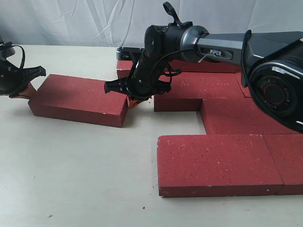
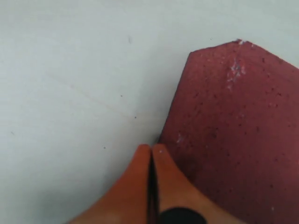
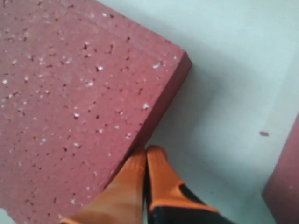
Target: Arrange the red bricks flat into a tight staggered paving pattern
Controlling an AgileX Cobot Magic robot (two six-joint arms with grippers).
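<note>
1 loose brick lies flat on the table, askew and apart from the laid bricks on the right. Those sit flat and tight in staggered rows, with 2 in the front row meeting at a seam. The right arm hides part of the back rows, so their count is unclear. The left gripper is at the loose brick's left end. Its orange fingers are pressed together with nothing between them, tips against the brick's side edge near a corner. The right gripper is at the brick's right end, in the gap before the laid group. It is likewise closed and empty, with its fingers touching the brick's edge.
</note>
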